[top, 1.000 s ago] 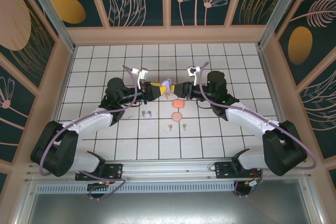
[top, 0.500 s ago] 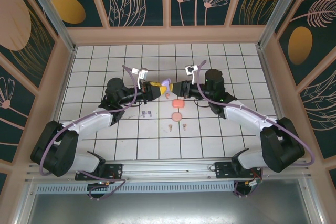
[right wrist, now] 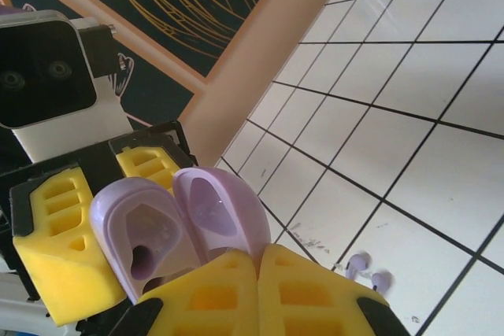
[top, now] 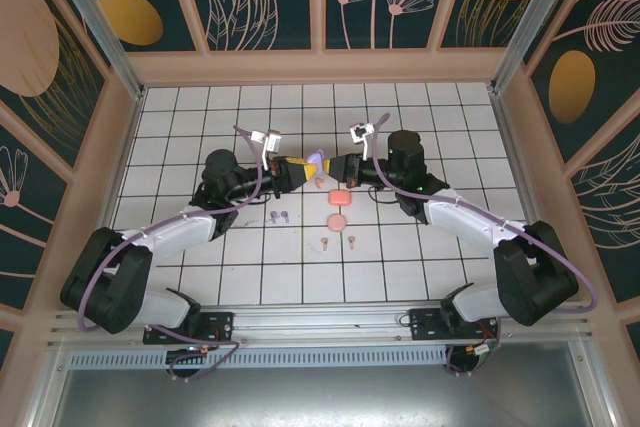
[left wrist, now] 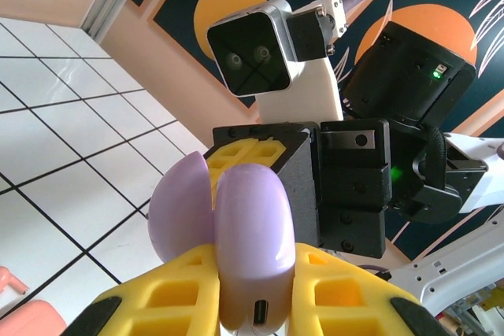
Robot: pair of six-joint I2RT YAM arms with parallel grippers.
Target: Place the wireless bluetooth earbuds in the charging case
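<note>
Nearest the arm bases, a pair of coral-pink earbuds (top: 324, 241) is seen lying loose on the tiled table (top: 200, 257), the two a little apart. Just beyond, two coral-pink cases (top: 338, 220) are found one behind the other. To their left, the lilac earbuds (right wrist: 358, 264) are lying side by side on a tile, close together, with nothing touching them.

Further on, above the tiles, the lilac charging case (left wrist: 248, 234) is held in mid-air. It is clamped at its base between the yellow pads of the left gripper (left wrist: 252, 273), port end toward that wrist, lid swung open. The right gripper (right wrist: 256, 261) is met there head-on, its jaws brought together right at the lid. Whether the lid's rim is nipped between them cannot be told. The wells inside the case appear empty.

So the case is judged ready, and the lilac pair is what must be fetched. Each bud can be expected to be feather-light, hard and glossy, so it is likely to skid or squirt out under a careless pinch. A grip across the stem, close to the bulb, is advised, with the pads brought down squarely, since little purchase is offered by the rounded head. Little force should be needed. The open lid could be knocked shut if it is brushed on the way in.
</note>
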